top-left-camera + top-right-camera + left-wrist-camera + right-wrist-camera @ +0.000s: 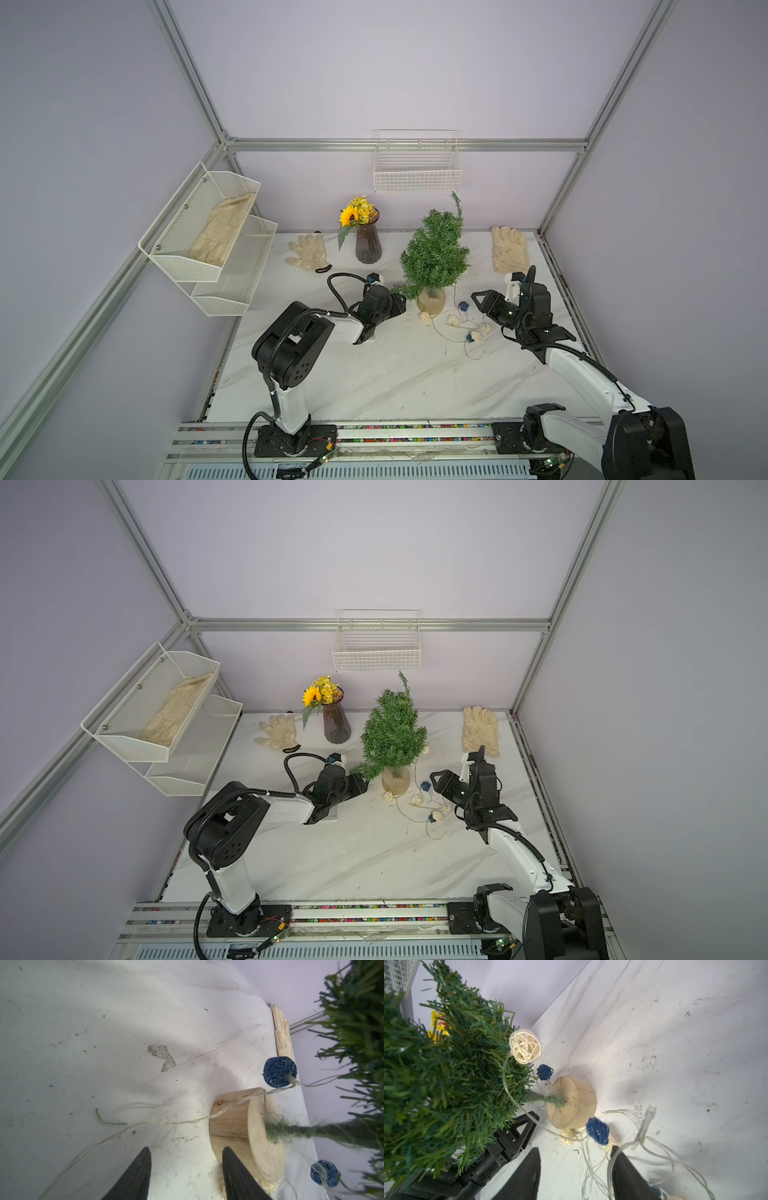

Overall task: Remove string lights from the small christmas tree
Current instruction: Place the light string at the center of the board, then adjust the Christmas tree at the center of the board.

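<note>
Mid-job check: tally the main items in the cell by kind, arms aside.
Gloves: 3
Christmas tree: 1
String lights: 1
Vase of flowers: 1
Wire basket: 1
Mesh rack: 1
Total: 8

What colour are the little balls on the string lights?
The string lights have cream-white balls and a few dark blue; clearest in the right wrist view.

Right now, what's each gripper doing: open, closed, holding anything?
Left gripper: jaws open, holding nothing.
Right gripper: jaws open; string lights drape over one, not gripped.
</note>
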